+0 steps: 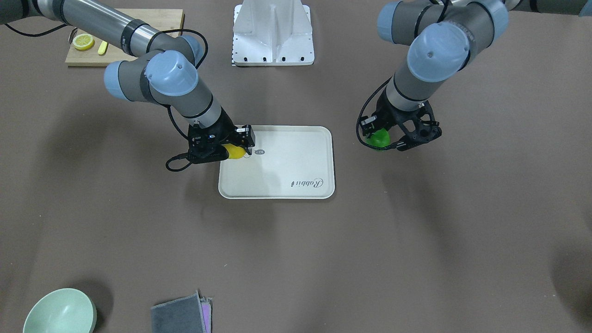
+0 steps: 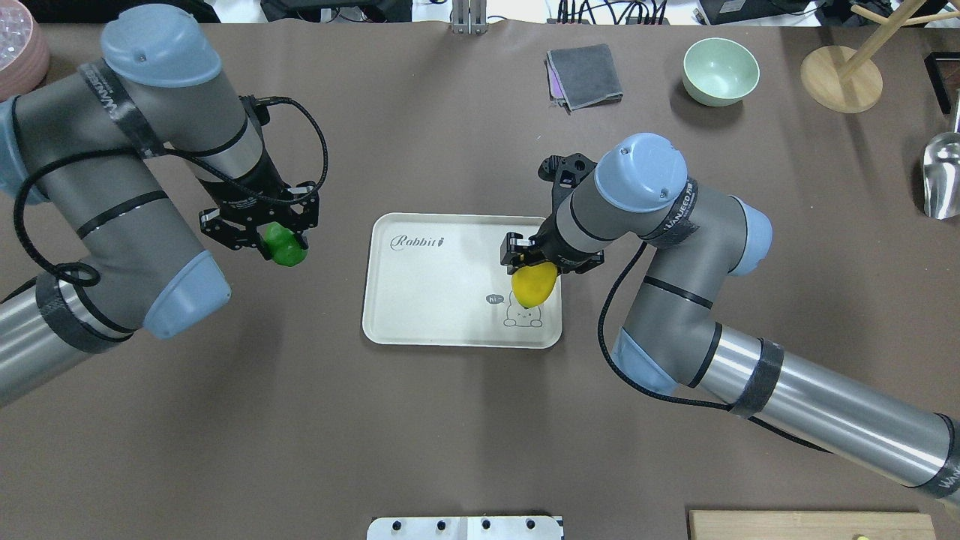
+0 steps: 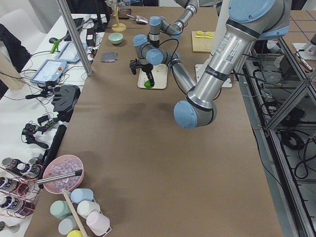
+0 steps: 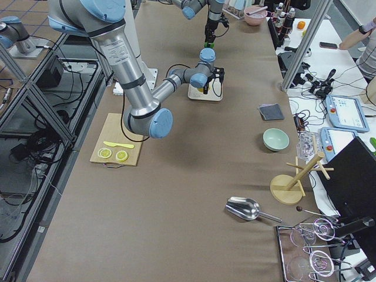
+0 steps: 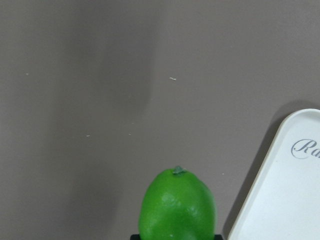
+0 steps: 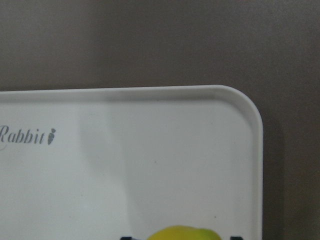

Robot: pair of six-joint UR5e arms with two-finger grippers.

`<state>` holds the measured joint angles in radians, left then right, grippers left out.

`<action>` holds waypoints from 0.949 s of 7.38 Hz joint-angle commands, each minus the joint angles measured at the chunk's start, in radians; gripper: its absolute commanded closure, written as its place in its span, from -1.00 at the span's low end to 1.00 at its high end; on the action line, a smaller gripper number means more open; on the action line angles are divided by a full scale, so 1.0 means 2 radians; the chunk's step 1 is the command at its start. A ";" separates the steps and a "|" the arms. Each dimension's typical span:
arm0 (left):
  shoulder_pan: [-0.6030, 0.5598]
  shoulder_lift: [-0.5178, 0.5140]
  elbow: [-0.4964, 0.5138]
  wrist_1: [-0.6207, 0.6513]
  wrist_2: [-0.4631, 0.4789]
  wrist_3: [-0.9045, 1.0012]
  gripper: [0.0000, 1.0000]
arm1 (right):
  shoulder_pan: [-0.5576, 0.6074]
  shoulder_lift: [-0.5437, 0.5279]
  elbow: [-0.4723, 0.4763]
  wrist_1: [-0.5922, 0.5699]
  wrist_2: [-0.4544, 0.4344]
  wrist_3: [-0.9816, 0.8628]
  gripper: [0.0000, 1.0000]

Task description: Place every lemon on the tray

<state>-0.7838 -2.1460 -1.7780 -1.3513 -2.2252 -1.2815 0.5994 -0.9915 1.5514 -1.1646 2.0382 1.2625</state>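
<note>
My right gripper [image 2: 534, 268] is shut on the bright yellow lemon [image 2: 533, 286] and holds it low over the cream tray [image 2: 427, 300], above the cartoon drawing near the tray's right edge. I cannot tell if the lemon touches the tray. In the right wrist view the lemon [image 6: 182, 233] peeks in at the bottom over the tray [image 6: 150, 150]. My left gripper [image 2: 279, 240] is shut on the green lemon [image 2: 286, 246], held above the bare table left of the tray. In the left wrist view the green lemon [image 5: 177, 207] hangs beside the tray's corner [image 5: 290, 190].
A wooden cutting board [image 1: 83, 58] with lemon slices [image 1: 83, 41] lies by the robot's right side. A mint bowl [image 2: 720, 71] and a grey cloth [image 2: 585, 75] sit at the far edge. A wooden stand [image 2: 840, 67] and a metal scoop [image 2: 941, 172] are at the far right.
</note>
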 commanded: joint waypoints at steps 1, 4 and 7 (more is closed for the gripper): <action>0.019 -0.023 0.024 -0.017 0.002 -0.045 1.00 | -0.001 -0.003 -0.001 -0.001 -0.002 0.000 -0.18; 0.021 -0.046 0.044 -0.040 0.002 -0.100 1.00 | -0.004 -0.004 -0.005 -0.001 -0.005 -0.002 -0.71; 0.038 -0.068 0.061 -0.063 0.019 -0.153 1.00 | 0.005 0.000 -0.004 -0.002 -0.003 -0.003 -0.99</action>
<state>-0.7269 -2.2552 -1.6711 -1.4680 -2.2106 -1.5462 0.5991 -0.9961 1.5429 -1.1675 2.0290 1.2569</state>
